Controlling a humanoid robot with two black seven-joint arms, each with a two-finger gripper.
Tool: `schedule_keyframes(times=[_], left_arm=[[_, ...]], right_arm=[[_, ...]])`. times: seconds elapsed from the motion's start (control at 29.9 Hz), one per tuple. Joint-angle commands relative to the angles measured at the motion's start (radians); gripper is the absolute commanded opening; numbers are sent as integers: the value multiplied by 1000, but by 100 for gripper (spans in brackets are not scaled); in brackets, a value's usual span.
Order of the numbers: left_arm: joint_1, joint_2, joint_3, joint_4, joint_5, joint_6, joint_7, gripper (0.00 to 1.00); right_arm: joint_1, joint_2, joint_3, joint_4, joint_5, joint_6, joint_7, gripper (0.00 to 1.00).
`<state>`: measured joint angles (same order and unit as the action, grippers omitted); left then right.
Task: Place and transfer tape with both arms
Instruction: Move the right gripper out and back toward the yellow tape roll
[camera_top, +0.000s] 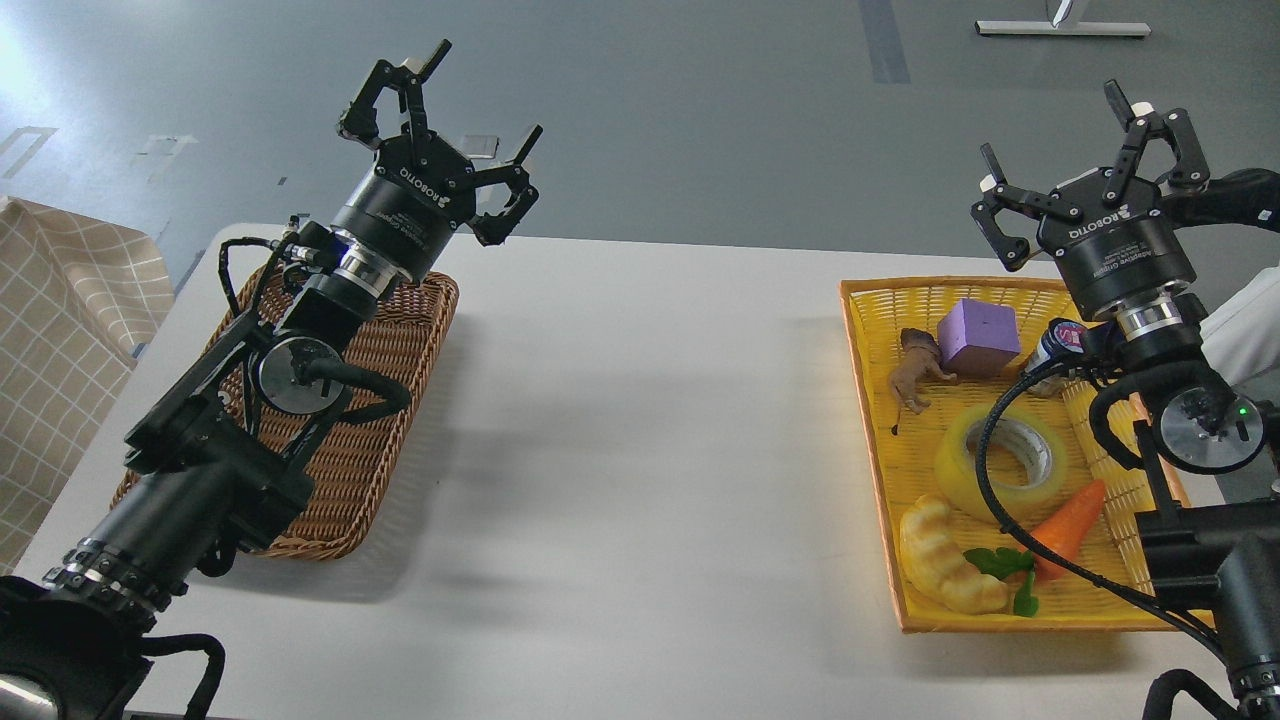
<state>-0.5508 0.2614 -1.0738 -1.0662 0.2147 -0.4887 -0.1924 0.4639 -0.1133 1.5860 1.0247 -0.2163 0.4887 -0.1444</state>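
White table (640, 450) under grey floor, two baskets on it. Tape (1000, 460) lies flat, core up, in the yellow basket (880, 400) on my right, roughly mid-basket. A black cable crosses over it. Around the tape: croissant (945, 560) just beside its near edge, carrot (1065, 525) touching or nearly touching its near-right side, purple block (978, 335) and a brown animal figure (915, 370) toward the far end, plus a small bottle (1060, 340) partly hidden by my right arm. Right gripper (1085, 165) is raised past the basket's far end, fingers spread, holding nothing, well apart from the tape. Left gripper (445, 125) is up over the far end of the wicker basket (380, 440), fingers spread too, nothing held. I see no contents in the visible part of the wicker basket.
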Motion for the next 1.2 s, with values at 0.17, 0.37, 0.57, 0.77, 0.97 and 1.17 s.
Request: schedule_keyframes(times=[0.17, 0.37, 0.57, 0.77, 0.97, 1.17], left_arm=[[0, -1, 0, 0, 0, 0, -1, 98], [2, -1, 0, 0, 0, 0, -1, 98], [5, -1, 0, 0, 0, 0, -1, 98], [8, -2, 0, 0, 0, 0, 1, 98], [6, -2, 2, 0, 0, 0, 1, 98], [6, -2, 2, -5, 2, 0, 1, 98]], right_arm=[[-2, -3, 0, 0, 0, 0, 0, 100], [-5, -22, 0, 8, 0, 0, 0, 100], [-16, -71, -3, 34, 0, 0, 0, 100], [-25, -143, -15, 46, -12, 0, -1, 100], [-60, -242, -20, 83, -28, 0, -1, 100], [-103, -322, -20, 152, -136, 0, -1, 100]])
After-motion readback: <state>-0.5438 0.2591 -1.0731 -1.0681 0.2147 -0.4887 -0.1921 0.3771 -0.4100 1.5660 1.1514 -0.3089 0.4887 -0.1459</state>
